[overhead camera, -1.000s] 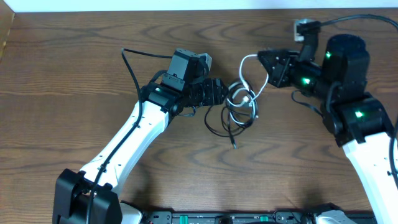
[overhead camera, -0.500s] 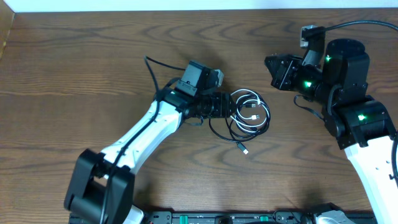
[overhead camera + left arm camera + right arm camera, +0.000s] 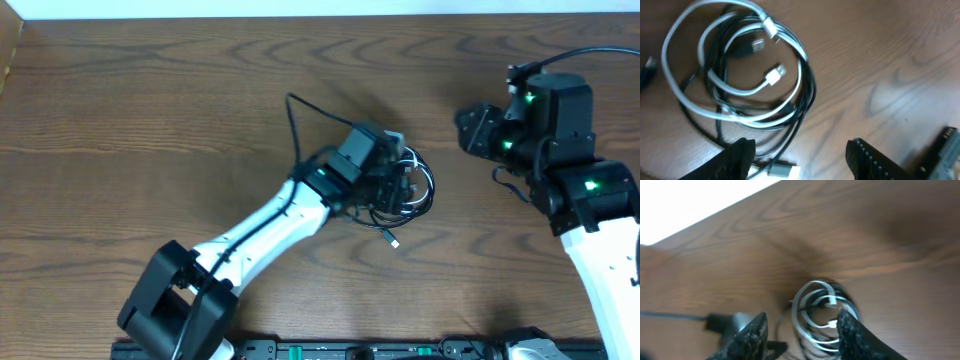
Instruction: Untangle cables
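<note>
From above, we see the cables (image 3: 412, 190) lying in one tangled coil on the table (image 3: 150, 100), a little right of centre. The left claw (image 3: 392, 178) hangs over the coil's left part and hides some of the loops. From here we cannot tell how wide it stands. The right claw (image 3: 468, 128) is well apart from the coil, off to the right and nearer the far edge.

In the left wrist view we look down on the coil. The white cable (image 3: 769, 27) and the black cable (image 3: 813, 92) run around the same ring, their strands crossing each other. A white plug (image 3: 774, 76) and a darker plug (image 3: 756, 46) lie inside the ring. The left claw's fingers (image 3: 737, 157) stand wide apart at the near side of the coil. Black strands run down into the gap between them, and a white plug end lies just beside one finger. We see nothing pinched.

In the right wrist view the right claw (image 3: 802, 335) is parted, with nothing between its fingers (image 3: 754, 335). Beyond the gap we see the coil on the table, blurred, with the left arm (image 3: 725, 322) a dark shape just beside it.
</note>
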Action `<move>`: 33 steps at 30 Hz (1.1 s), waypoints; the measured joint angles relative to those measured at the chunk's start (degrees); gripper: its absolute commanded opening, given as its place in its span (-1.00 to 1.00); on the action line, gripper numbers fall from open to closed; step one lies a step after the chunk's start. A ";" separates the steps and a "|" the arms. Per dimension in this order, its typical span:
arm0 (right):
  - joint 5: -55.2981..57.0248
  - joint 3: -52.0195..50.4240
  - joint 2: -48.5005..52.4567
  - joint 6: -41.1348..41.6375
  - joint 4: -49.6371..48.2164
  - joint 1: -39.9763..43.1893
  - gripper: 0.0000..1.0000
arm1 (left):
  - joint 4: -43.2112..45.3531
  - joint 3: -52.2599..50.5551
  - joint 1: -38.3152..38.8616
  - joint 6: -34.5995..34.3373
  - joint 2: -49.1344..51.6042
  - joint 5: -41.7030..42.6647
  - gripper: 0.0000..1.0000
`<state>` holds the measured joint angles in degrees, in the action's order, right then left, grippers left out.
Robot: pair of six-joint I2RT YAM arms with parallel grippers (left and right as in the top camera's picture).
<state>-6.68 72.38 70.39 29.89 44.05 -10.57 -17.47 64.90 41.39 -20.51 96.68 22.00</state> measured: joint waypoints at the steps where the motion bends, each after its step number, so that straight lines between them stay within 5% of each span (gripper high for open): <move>1: 0.92 0.00 0.02 -0.26 0.59 0.87 -0.18 | 1.14 0.00 0.90 0.26 0.26 -1.25 0.27; 27: 3.02 0.00 0.04 -6.03 3.45 6.60 -0.19 | 11.41 10.21 8.55 4.94 22.32 -13.42 0.23; 33: 3.04 0.00 0.07 -6.10 3.52 6.60 -0.19 | 12.94 10.19 9.84 5.18 23.34 -15.65 0.07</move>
<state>-3.64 72.38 70.46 23.79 47.57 -3.97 -4.54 75.09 51.22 -15.33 120.03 6.35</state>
